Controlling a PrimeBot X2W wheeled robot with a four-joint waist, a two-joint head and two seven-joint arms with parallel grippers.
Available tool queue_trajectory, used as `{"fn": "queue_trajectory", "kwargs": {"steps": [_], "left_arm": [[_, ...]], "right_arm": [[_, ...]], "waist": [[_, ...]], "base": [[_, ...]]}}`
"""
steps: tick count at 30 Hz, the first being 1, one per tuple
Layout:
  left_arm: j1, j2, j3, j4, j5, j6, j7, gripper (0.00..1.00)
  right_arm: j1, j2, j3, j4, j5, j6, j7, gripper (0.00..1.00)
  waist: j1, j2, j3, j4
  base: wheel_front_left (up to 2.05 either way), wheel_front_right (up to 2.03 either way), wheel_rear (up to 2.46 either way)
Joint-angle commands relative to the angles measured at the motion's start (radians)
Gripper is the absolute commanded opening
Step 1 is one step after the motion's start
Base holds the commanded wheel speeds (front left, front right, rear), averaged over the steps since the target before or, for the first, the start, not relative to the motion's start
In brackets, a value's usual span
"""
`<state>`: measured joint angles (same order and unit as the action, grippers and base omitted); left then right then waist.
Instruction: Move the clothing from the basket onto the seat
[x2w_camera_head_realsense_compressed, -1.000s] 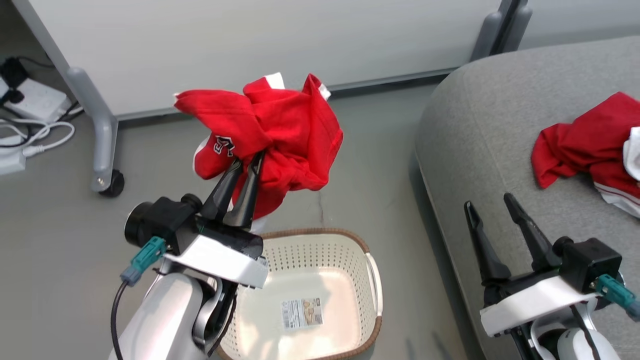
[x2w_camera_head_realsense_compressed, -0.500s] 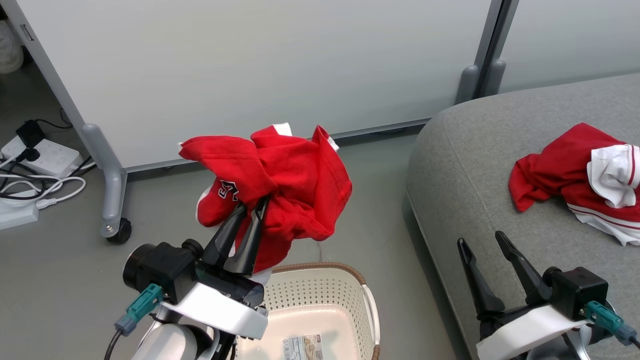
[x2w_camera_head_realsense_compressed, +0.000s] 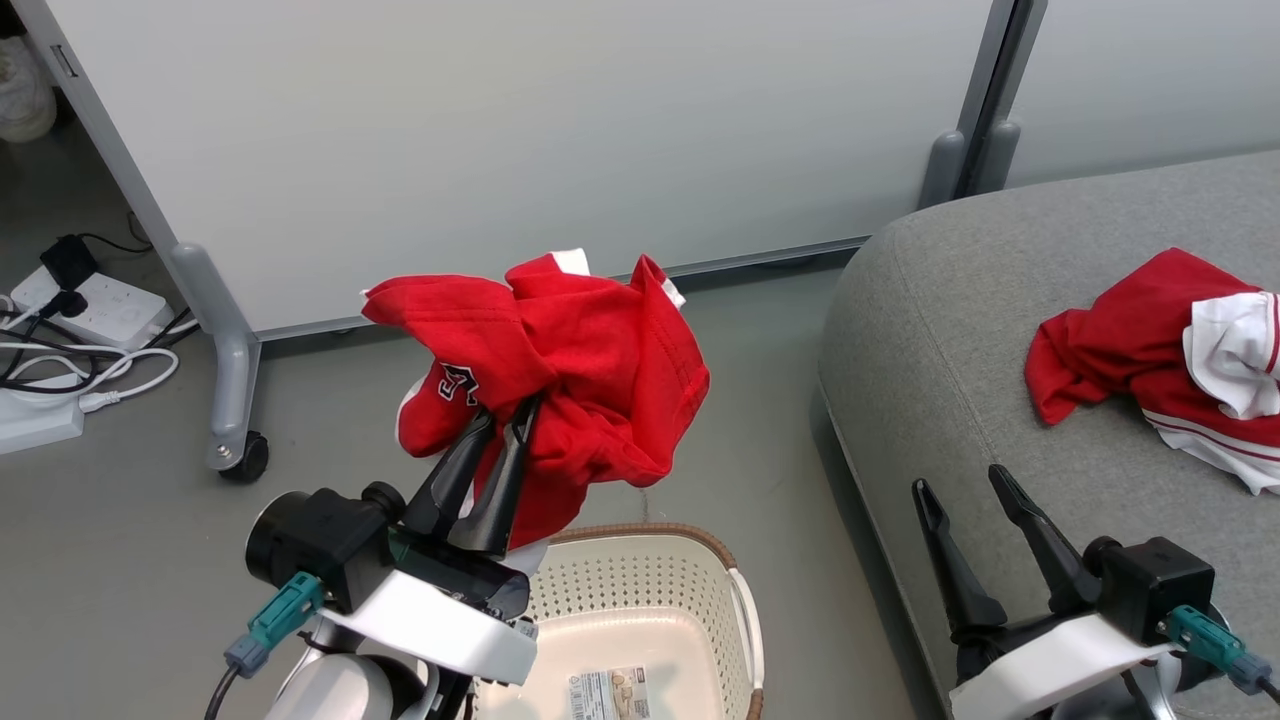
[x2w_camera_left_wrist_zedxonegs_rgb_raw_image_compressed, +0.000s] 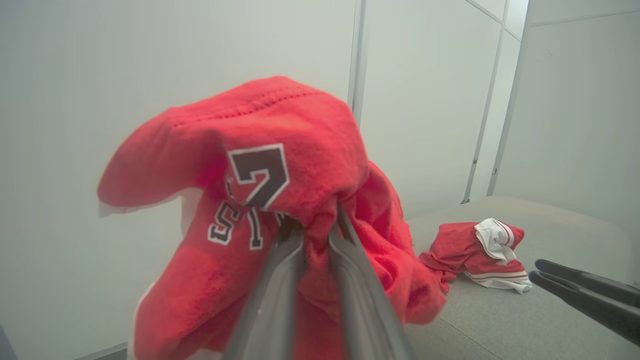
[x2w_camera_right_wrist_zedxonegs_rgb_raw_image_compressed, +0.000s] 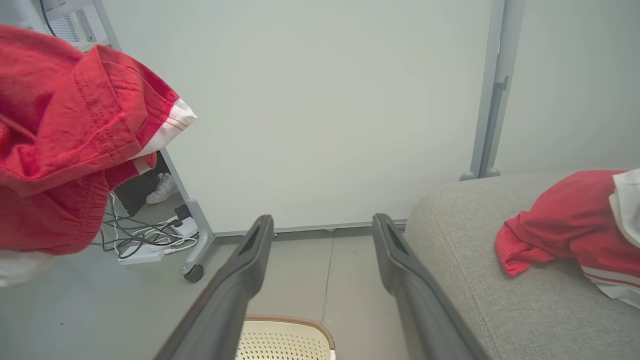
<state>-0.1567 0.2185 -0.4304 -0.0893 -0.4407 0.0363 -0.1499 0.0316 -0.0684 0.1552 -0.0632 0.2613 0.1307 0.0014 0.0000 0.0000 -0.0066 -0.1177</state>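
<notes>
My left gripper (x2w_camera_head_realsense_compressed: 508, 412) is shut on a bunched red jersey (x2w_camera_head_realsense_compressed: 560, 370) with dark-and-white lettering. It holds this clothing in the air above the far rim of the cream basket (x2w_camera_head_realsense_compressed: 650, 532). In the left wrist view the two fingers (x2w_camera_left_wrist_zedxonegs_rgb_raw_image_compressed: 280, 280) pinch a fold of the jersey (x2w_camera_left_wrist_zedxonegs_rgb_raw_image_compressed: 260, 150). A label sticker lies on the basket's floor. Another red and white garment (x2w_camera_head_realsense_compressed: 1130, 340) lies crumpled on the grey seat (x2w_camera_head_realsense_compressed: 950, 330) to the right. My right gripper (x2w_camera_head_realsense_compressed: 958, 480) stands open over the seat's front edge, with nothing between its fingers (x2w_camera_right_wrist_zedxonegs_rgb_raw_image_compressed: 240, 280).
White partition panels stand behind, on grey feet with a caster (x2w_camera_head_realsense_compressed: 245, 462). Power strips and cables (x2w_camera_head_realsense_compressed: 60, 350) lie on the floor at the far left, and a white shoe (x2w_camera_head_realsense_compressed: 25, 100) sits beyond them. Grey floor runs between the basket and the seat.
The head camera has tilted up, so the whole picture has slid down. The left gripper still holds the jersey over the basket. The right gripper stays open.
</notes>
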Motion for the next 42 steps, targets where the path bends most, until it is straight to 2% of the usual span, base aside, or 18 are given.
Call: {"fn": "queue_trajectory", "kwargs": {"steps": [1,7,15,20,29,30,31,32,39,40,41,42], "left_arm": [[-0.009,0.003,0.001,-0.004,-0.004,0.000,-0.002,0.00],[-0.021,0.001,-0.005,-0.002,-0.006,-0.002,-0.004,0.00],[-0.037,-0.004,-0.018,0.000,-0.006,-0.002,0.001,0.00],[-0.039,-0.007,-0.027,0.004,-0.003,-0.004,-0.001,0.00],[-0.048,-0.016,-0.051,0.004,-0.003,-0.010,-0.003,0.00],[-0.049,-0.017,-0.053,0.004,-0.003,-0.011,-0.002,0.00],[-0.049,-0.017,-0.056,0.004,-0.003,-0.013,-0.002,0.00],[-0.050,-0.017,-0.058,0.004,-0.003,-0.013,-0.001,0.00],[-0.049,-0.014,-0.067,0.013,-0.016,-0.015,0.014,0.00],[-0.049,-0.014,-0.066,0.014,-0.019,-0.014,0.013,0.21],[-0.049,-0.014,-0.065,0.014,-0.021,-0.012,0.014,0.74],[-0.051,-0.012,-0.065,0.013,-0.016,-0.012,0.014,1.00]], "right_arm": [[-0.012,-0.002,0.005,-0.006,-0.005,0.000,0.002,1.00],[-0.086,0.001,0.090,-0.038,0.028,0.000,-0.008,1.00],[-0.224,0.006,0.348,-0.054,0.106,0.000,-0.004,1.00],[-0.297,-0.001,0.450,0.000,0.138,0.000,0.012,1.00],[-0.444,0.003,0.579,0.219,0.202,0.000,-0.006,1.00],[-0.455,0.005,0.586,0.235,0.211,0.000,-0.013,0.61],[-0.464,0.006,0.593,0.248,0.222,0.000,-0.021,0.45],[-0.475,0.007,0.601,0.262,0.225,0.000,-0.027,0.00],[-0.517,0.007,0.608,0.302,0.253,0.000,-0.076,0.00],[-0.518,0.005,0.606,0.304,0.253,0.000,-0.078,0.00],[-0.520,0.003,0.601,0.304,0.254,0.000,-0.085,0.00],[-0.521,0.000,0.593,0.304,0.253,0.000,-0.089,0.00]], "waist": [[0.0000,0.0000,0.001,0.001],[0.0000,0.0000,0.004,0.005],[0.0000,0.0000,0.008,0.010],[0.0000,0.0000,0.012,0.014],[0.0000,0.0000,0.023,0.030],[0.0000,0.0000,0.023,0.032],[0.0000,0.0000,0.024,0.033],[0.0000,0.0000,0.024,0.034],[0.0000,0.0000,0.028,0.037],[0.0000,0.0000,0.028,0.037],[0.0000,0.0000,0.028,0.037],[0.0000,0.0000,0.028,0.037]], "base": [[0.00,0.00,0.00],[0.00,0.00,0.00],[0.00,0.00,0.00],[0.00,0.00,0.00],[0.00,0.00,0.00],[0.00,0.00,0.00],[0.00,0.00,0.00],[0.00,0.00,0.00],[0.00,0.00,0.00],[0.00,0.00,0.00],[0.00,0.00,0.00],[0.00,0.00,0.00]]}}
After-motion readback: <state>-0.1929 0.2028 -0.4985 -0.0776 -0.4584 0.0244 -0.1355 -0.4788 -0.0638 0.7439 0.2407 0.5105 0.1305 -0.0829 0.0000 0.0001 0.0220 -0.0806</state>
